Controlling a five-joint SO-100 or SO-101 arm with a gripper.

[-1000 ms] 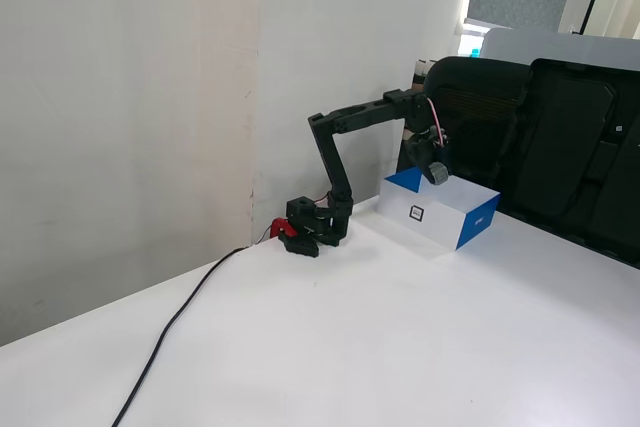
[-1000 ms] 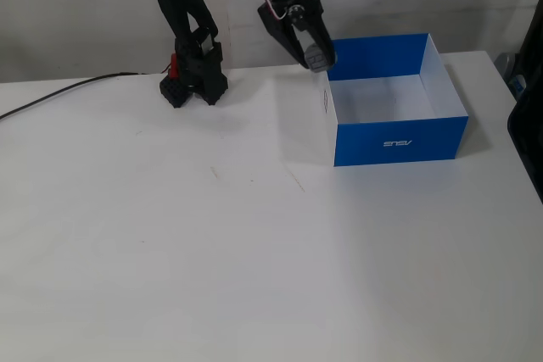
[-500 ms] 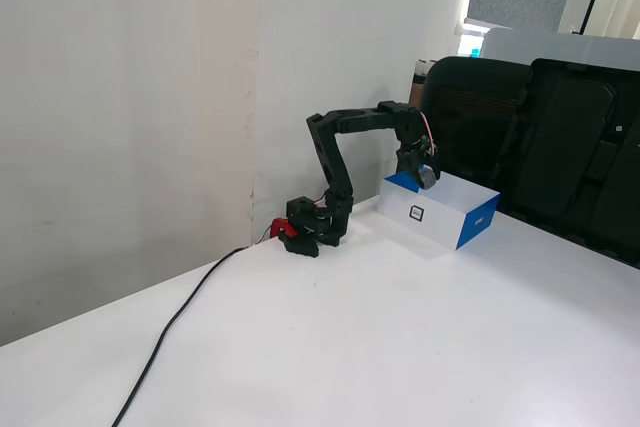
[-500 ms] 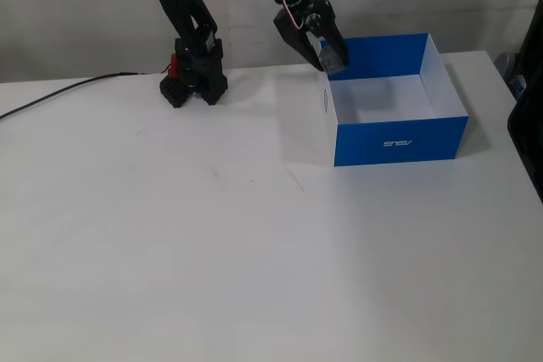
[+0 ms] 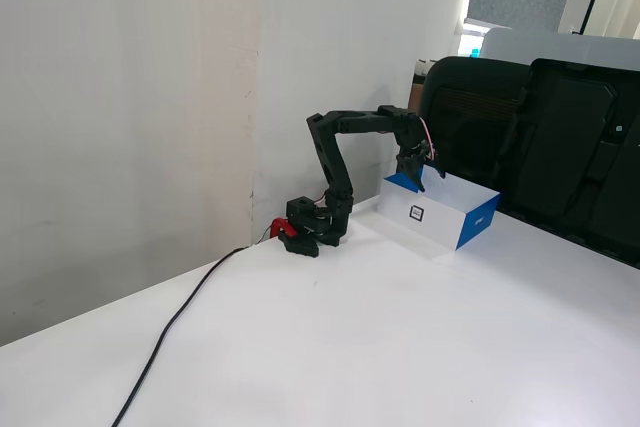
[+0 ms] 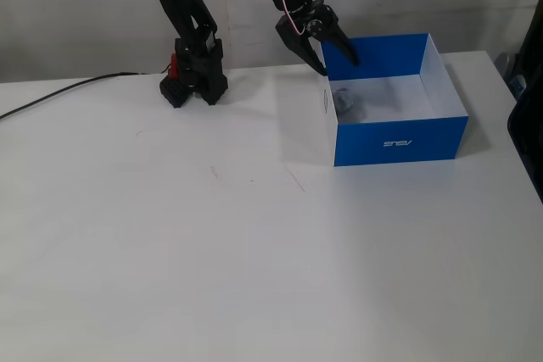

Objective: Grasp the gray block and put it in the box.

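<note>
The box [image 6: 399, 139] has two blue walls and two white ones and stands on the white table at the right; in a fixed view [image 5: 440, 213] its white side shows a small square black mark. The gray block [image 6: 346, 104] lies on the box floor near the left wall, hidden in the side-on fixed view. My gripper [image 6: 337, 65] hangs over the box's rear left corner, above the block, with its jaws open and empty. It also shows in a fixed view [image 5: 413, 183], pointing down at the box's left end.
The arm's base [image 6: 193, 82] with a red part stands left of the box. A black cable [image 6: 59, 91] runs left from it across the table. Black chairs [image 5: 540, 137] stand close behind the box. The table edge [image 6: 509, 82] lies just right of the box.
</note>
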